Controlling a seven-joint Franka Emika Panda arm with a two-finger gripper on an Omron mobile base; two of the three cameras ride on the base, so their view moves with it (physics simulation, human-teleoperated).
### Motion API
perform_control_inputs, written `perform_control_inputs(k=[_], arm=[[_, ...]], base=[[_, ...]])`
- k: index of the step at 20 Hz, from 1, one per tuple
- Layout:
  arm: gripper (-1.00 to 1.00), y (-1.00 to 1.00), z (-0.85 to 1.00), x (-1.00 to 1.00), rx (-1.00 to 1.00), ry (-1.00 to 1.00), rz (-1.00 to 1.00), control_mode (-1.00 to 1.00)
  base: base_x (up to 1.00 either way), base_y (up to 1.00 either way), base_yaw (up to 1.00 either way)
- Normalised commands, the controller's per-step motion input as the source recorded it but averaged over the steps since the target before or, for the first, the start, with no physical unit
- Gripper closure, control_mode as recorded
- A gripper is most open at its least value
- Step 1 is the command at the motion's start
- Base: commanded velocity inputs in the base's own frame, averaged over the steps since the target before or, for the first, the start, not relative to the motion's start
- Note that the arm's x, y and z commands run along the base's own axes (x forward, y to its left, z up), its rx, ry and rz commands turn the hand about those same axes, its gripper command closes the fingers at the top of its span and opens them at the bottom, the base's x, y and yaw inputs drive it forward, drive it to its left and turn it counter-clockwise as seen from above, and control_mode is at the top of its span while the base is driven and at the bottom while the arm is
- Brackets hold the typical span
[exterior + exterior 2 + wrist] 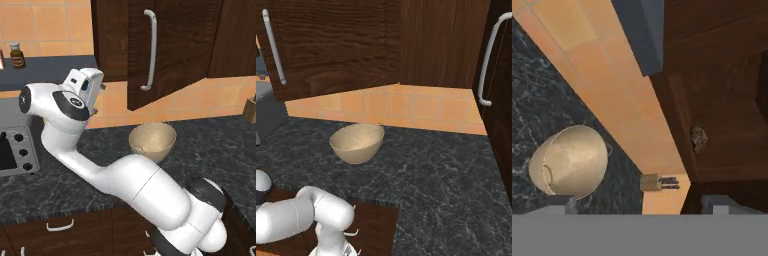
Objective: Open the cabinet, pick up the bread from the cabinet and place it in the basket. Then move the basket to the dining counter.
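Wide-spread, the tool [640, 205] holds nothing; its two fingertips [562, 204] rise at the bottom of the hand view. Past them the tan round bowl-shaped basket [569, 161] with a thin wire handle sits on the black speckled stone desk [527, 100], near its tiled back edge. A small dark brown bread lump [699, 138] lies inside the dark wooden cabinet [722, 75], whose door [170, 45] with a long silver bar handle [149, 50] stands ajar.

The cabinet [165, 45], dark brown wood with a long silver bar handle [149, 50], stands with its door swung open. The bread [699, 138], a small brown lump, shows at the cabinet's edge. The tan round basket [152, 140] sits upright and empty on the black table [60, 185], at 6 o'clock below the door.
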Motion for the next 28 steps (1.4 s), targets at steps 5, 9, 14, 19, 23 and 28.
perform_control_inputs(k=[5,9,14,19,23,28], arm=[[-1.00,-0.44,-0.13,0.81,-0.03,0.34,-0.25,-1.00],[-1.00,-0.87,-0.01,0.00,0.00,0.14,-0.18,-1.00],[-1.00,-1.00,0.00,-0.72,0.03,-0.02,-0.17,-1.00],[-1.00,-1.00,0.00,-0.99,0.02,-0.12,-0.13,-1.00],[-1.00,-0.95,0.00,-1.00,0.00,-0.18,-0.12,-1.00],[-1.00,-1.00,0.00,-0.98,0.00,-0.19,-0.13,-1.00]], base=[[0.00,0.00,0.00],[0.00,0.00,0.00],[0.00,0.00,0.00],[0.00,0.00,0.00],[0.00,0.00,0.00],[0.00,0.00,0.00]])
